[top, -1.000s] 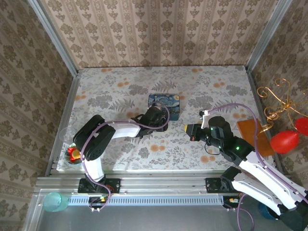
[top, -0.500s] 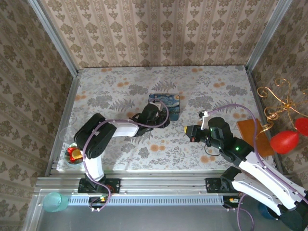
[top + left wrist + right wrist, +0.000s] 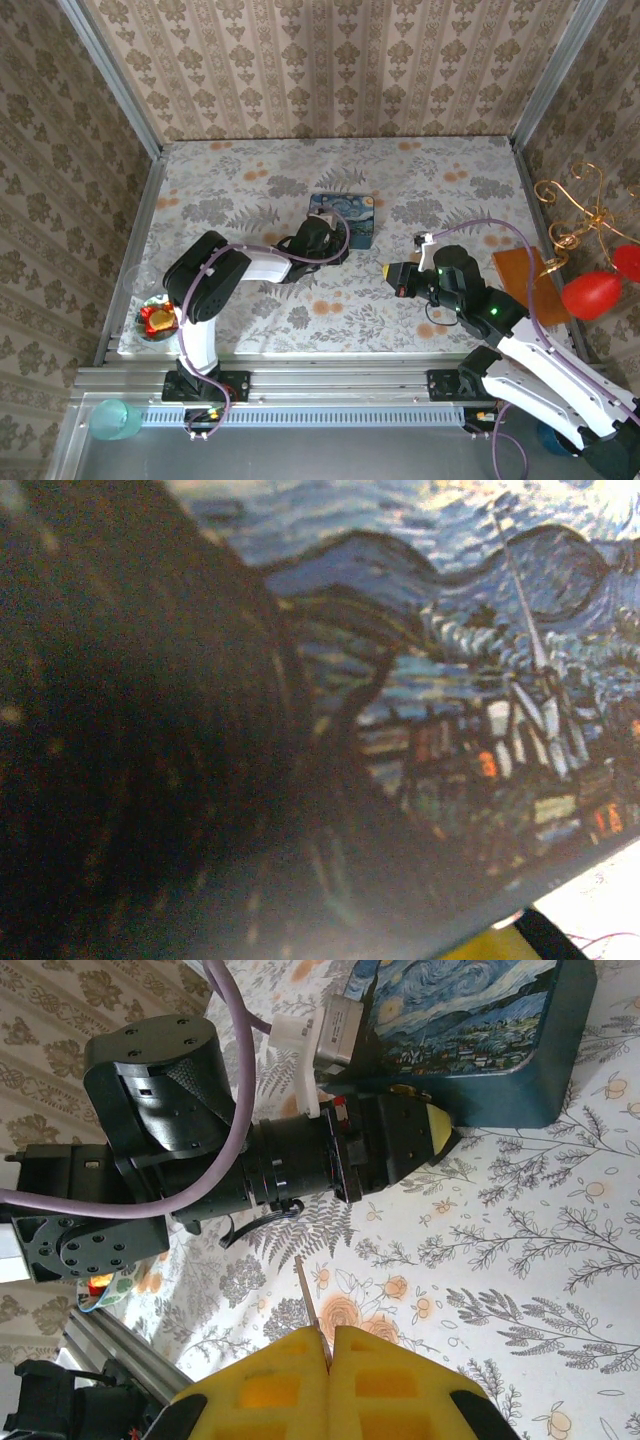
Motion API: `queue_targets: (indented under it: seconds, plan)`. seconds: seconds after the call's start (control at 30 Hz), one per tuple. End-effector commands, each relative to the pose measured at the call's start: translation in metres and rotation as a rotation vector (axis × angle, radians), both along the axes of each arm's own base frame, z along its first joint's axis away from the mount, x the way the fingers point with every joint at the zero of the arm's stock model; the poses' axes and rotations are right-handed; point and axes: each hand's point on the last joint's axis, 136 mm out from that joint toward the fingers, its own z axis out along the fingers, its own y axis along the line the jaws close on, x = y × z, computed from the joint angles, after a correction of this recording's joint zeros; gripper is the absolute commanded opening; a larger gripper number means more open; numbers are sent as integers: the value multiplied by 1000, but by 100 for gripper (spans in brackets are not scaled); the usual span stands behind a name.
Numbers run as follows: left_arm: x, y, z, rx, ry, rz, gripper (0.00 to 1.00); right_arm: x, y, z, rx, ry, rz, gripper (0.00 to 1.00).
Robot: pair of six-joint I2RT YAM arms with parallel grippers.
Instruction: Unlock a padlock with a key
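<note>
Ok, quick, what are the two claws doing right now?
Left gripper: by the blue tin; open or closed cannot be told.
Right gripper: closed on a thin key.

Laboratory robot cell: damask-papered panels (image 3: 340, 70) in aluminium framing (image 3: 112, 75) enclose a floral-covered worktop (image 3: 450, 170); a slotted rail (image 3: 330, 385) lines its near edge.

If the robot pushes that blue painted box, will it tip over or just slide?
Probably slide: the blue tin lies flat and low on the table, so tipping seems unlikely. Its straight sides and square corners suggest it is stiff and won't roll. Its smooth painted top may be slippery.
</note>
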Motion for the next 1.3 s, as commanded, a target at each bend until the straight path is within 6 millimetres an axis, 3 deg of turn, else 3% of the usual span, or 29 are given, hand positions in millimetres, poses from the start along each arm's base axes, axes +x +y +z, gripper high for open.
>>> queue_targets:
  seconds: [0.0,0.17,0.33,0.9,1.27]
  plan:
    - [5,10,0,-23,5,44,19,-3,2,-8,9,24,9,0]
    - [-2,15,11,-49,19,26,15,-2,3,-21,19,57,-1,0]
    - [-14,18,28,-89,56,16,12,-2,16,-32,32,105,49,0]
    - [-55,22,54,-358,339,-34,8,17,55,-84,132,248,89,0]
    - [-66,27,65,-430,376,-36,6,31,74,-106,208,325,108,0]
